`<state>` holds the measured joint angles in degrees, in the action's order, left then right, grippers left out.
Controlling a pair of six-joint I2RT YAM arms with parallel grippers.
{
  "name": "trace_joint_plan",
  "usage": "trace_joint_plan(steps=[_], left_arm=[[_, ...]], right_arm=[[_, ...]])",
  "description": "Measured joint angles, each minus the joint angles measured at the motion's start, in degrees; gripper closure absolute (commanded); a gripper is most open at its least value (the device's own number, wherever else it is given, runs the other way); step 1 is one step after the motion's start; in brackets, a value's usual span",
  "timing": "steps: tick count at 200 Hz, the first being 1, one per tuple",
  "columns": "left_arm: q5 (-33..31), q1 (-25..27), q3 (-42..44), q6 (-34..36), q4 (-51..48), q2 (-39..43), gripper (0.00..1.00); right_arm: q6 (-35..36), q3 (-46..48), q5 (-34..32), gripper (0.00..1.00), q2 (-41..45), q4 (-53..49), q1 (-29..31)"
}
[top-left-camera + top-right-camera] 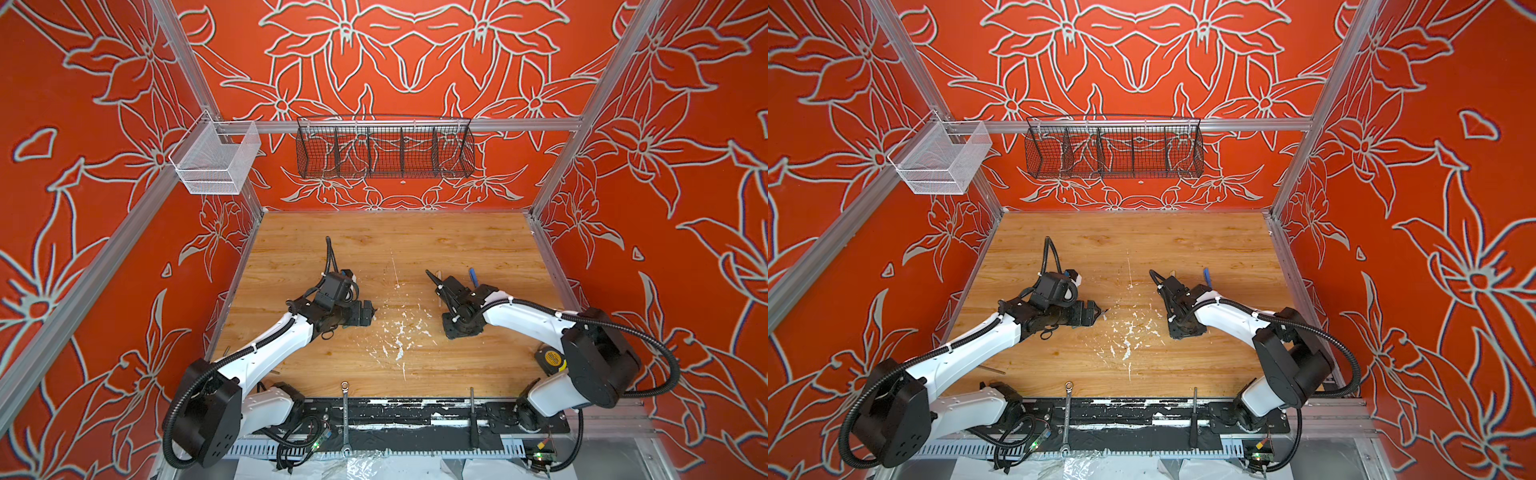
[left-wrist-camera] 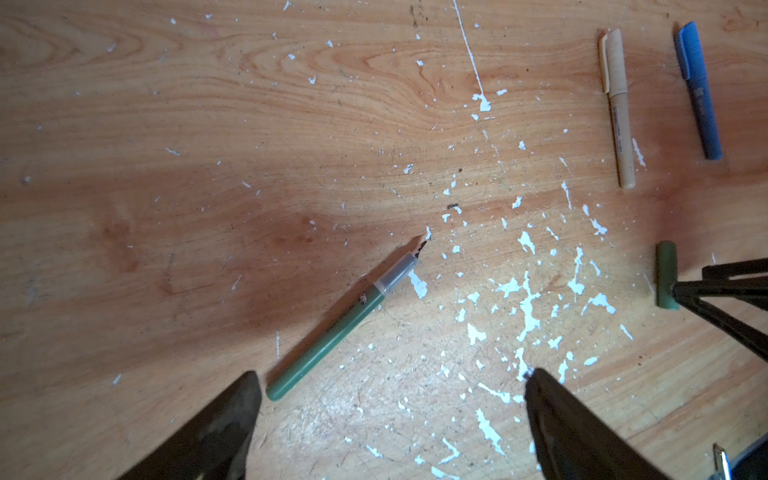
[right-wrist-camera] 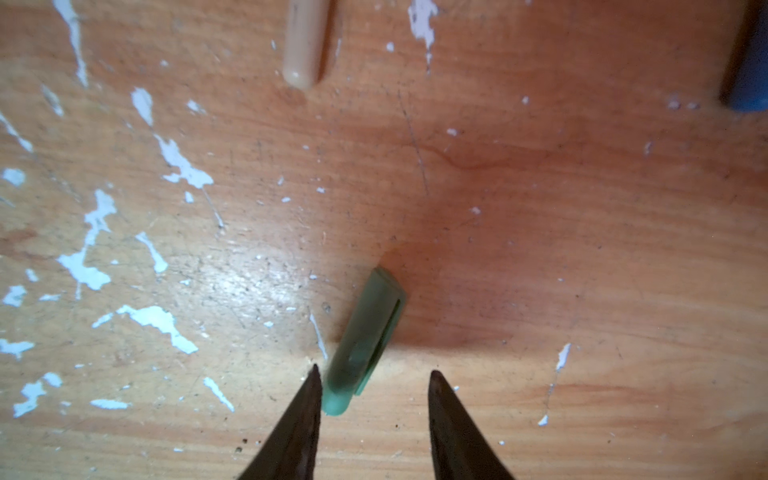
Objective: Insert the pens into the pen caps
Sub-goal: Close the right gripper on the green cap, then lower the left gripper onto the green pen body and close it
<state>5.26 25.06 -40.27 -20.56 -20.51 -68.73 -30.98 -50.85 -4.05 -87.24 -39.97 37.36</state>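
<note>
A green pen (image 2: 345, 320) lies uncapped on the wooden table, its dark tip pointing away from my left gripper (image 2: 392, 374). That gripper is open and empty, and the pen's rear end lies close by one finger. The green pen cap (image 3: 365, 336) lies flat on the table. My right gripper (image 3: 374, 372) is open around the cap's rounded end, one finger (image 3: 309, 399) touching it and a gap on the other side. A tan pen (image 2: 617, 108) and a blue pen (image 2: 698, 91) lie side by side beyond, each with its cap on.
White paint flecks (image 1: 399, 332) cover the table's middle. A silver wrench (image 1: 345, 415) and a dark rod (image 1: 473, 415) lie at the front edge. A yellow tape measure (image 1: 550, 359) sits by the right arm. A wire basket (image 1: 384, 147) hangs on the back rail and a white mesh bin (image 1: 216, 160) on the left rail.
</note>
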Motion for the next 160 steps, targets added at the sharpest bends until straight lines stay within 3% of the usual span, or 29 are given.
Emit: trace_joint_plan(steps=[100,160], left_arm=[[-0.96,0.00,0.00,0.37,-0.50,0.00,0.03],[-1.14,0.00,0.98,1.25,-1.05,-0.04,0.03]], right_arm=[[-0.57,-3.78,-1.79,0.77,-6.80,-0.74,0.63],[-0.50,-3.98,-3.21,0.80,-7.32,-1.31,0.63]])
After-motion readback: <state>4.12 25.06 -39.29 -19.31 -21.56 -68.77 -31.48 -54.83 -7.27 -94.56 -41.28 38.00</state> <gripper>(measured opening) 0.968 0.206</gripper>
